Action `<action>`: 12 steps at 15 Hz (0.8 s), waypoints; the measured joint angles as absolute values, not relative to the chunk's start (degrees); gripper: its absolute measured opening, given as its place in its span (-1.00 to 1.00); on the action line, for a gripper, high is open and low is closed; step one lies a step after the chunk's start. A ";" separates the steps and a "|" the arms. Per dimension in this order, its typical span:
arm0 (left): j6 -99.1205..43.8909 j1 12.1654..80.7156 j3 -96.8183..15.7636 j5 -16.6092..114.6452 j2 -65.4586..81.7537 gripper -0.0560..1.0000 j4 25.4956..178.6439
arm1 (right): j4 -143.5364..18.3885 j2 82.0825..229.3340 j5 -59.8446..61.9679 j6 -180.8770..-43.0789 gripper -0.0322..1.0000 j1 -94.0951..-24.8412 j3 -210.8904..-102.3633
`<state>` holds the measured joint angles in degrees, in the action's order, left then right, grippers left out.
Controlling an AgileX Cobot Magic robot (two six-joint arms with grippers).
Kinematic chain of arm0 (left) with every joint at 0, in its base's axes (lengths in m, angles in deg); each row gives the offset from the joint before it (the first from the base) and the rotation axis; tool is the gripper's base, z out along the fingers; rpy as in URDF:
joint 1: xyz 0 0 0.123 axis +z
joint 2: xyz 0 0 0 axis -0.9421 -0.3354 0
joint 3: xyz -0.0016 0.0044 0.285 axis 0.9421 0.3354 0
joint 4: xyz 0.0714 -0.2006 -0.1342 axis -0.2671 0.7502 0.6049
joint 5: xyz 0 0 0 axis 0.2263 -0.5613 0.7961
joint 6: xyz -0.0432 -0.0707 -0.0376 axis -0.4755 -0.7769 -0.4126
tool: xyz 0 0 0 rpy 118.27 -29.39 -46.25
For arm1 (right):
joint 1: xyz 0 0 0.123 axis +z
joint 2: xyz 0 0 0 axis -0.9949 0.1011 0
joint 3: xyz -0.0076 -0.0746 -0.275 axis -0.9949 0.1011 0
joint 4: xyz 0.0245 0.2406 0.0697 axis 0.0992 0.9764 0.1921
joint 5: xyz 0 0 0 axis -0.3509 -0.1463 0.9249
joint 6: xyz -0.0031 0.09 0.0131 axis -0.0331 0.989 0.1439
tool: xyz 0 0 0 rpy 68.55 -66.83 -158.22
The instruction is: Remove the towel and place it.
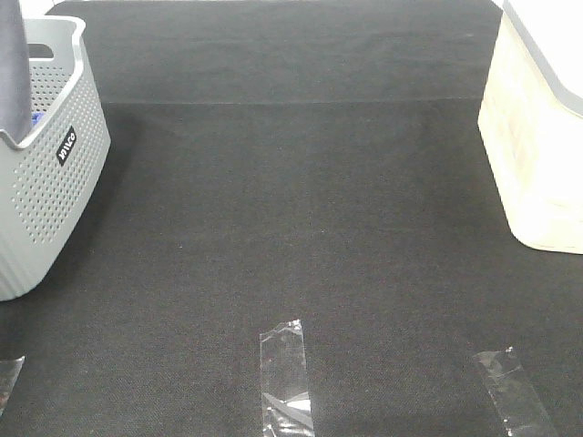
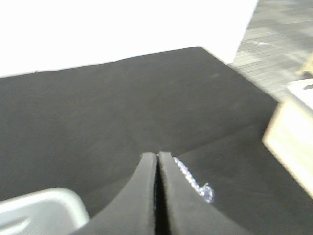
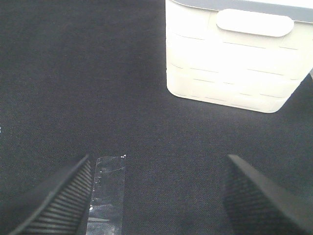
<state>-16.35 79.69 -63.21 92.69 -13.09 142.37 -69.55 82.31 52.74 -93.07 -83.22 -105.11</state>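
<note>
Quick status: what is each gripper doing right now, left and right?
Left gripper: closed, black fingers pressed together; whether anything is pinched cannot be told.
Right gripper: open, holding nothing.

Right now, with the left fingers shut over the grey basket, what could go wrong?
1. Only a thin stitched edge shows beside the shut left fingers. Their hold on the towel seems slim, so it may slip out.
2. The towel hangs against the rim of the grey basket. It could snag there, or drag the basket along.

Fingers [image 2: 139, 196] pressed together, black mat [image 2: 98, 117], grey basket [image 2: 44, 208]
</note>
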 joint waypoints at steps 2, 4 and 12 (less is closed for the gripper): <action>-15.38 75.68 -63.21 90.00 -12.35 -0.89 143.35 | -69.55 82.31 52.74 -93.07 0.42 -83.22 -105.11; -15.21 73.27 -63.21 87.02 -12.17 -0.89 144.61 | -69.55 82.31 52.74 -93.07 0.42 -83.22 -105.11; -11.48 49.38 -63.21 64.67 -14.47 -0.89 144.09 | -69.55 82.31 52.74 -93.07 0.42 -83.22 -105.11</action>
<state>-11.48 49.38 -63.21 64.67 -14.47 144.09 -69.55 82.31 52.74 -93.07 -83.22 -105.11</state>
